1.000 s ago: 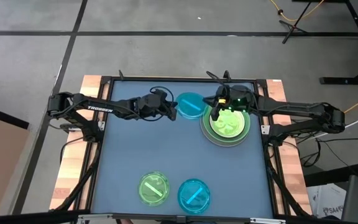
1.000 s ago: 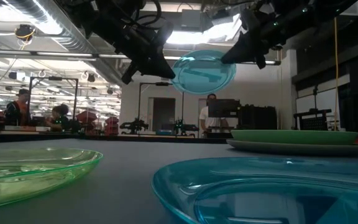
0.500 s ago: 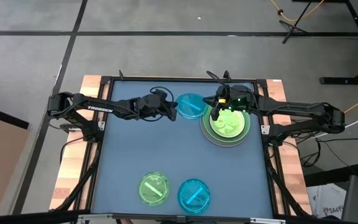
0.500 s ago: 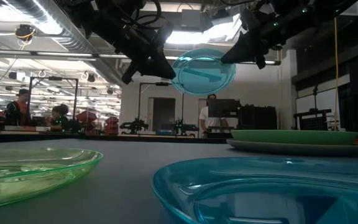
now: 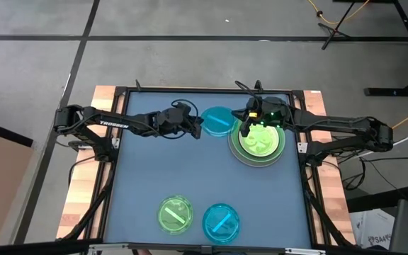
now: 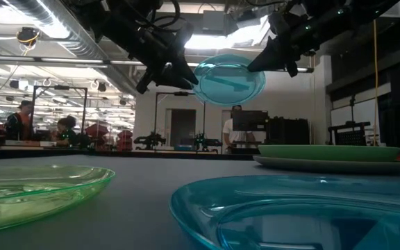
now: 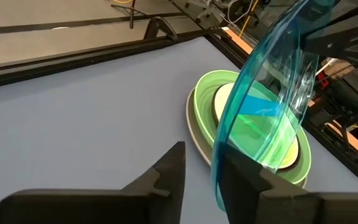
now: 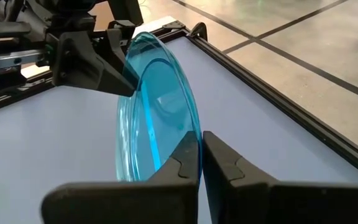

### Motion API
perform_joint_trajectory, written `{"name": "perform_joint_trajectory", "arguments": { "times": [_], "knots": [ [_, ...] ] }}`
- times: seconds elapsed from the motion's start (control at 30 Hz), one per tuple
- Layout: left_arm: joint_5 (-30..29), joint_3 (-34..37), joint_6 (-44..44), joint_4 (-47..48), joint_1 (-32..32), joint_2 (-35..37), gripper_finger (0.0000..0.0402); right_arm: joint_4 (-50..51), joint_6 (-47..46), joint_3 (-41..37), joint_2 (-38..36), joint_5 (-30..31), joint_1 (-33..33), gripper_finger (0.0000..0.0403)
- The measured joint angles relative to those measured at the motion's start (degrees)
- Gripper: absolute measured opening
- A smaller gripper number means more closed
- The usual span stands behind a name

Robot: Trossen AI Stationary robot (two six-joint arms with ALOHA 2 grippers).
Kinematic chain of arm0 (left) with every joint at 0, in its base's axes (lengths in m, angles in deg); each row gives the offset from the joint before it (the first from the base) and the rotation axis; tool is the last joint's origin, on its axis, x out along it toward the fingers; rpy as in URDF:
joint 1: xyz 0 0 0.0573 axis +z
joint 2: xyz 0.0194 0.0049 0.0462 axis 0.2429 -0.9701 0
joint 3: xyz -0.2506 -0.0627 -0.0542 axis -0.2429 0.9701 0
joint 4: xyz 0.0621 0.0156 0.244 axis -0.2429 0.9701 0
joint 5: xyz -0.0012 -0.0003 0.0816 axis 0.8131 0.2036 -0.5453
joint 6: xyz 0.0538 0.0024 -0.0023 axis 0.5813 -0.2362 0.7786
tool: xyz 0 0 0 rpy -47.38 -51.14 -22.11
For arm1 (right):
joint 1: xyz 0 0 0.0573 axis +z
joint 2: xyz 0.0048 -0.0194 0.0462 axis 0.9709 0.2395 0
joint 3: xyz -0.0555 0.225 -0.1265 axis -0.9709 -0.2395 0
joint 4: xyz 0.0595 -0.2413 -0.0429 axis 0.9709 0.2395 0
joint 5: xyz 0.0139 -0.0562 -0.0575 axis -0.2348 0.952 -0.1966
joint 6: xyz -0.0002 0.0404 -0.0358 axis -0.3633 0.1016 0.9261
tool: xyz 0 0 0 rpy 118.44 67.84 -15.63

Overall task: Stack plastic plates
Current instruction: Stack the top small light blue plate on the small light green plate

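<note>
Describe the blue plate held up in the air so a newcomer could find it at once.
Start at the plate stack on the table's far right. Just left of it, a translucent blue plate hangs between both claws. Unlike the blue plate lying at the near edge, it is off the table.

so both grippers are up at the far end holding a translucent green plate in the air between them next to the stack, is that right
Not quite: the plate between the left gripper and right gripper is translucent blue, not green. The low view shows it raised in the air, and the high view shows it beside the stack. The left gripper's fingers stand apart.
</note>
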Motion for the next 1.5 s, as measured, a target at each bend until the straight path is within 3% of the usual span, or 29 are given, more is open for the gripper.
{"name": "perform_joint_trajectory", "arguments": {
  "times": [0.27, 0.73, 1.27, 1.5],
  "knots": [
    [0.0, 0.0, -0.28, 0.04, 0.0, -0.01, 0.0104, 0.94, -0.04, 0.0, 0.0, 0.07, -0.66, 0.0],
    [-0.07, 0.0, -0.39, 0.09, 0.0, -0.02, 0.0102, 5.97, -0.02, 0.0, -0.04, -0.32, -7.43, 0.0],
    [-0.07, 0.0, -0.05, 0.46, -0.82, -0.02, 0.0104, 24.72, 0.61, 0.0, -7.74, -23.34, -21.16, 0.0],
    [-0.07, 0.0, -0.02, 0.46, -1.05, -0.02, 0.0105, 39.66, 5.95, 0.0, -9.25, -25.62, -26.11, 0.0]
  ]
}}
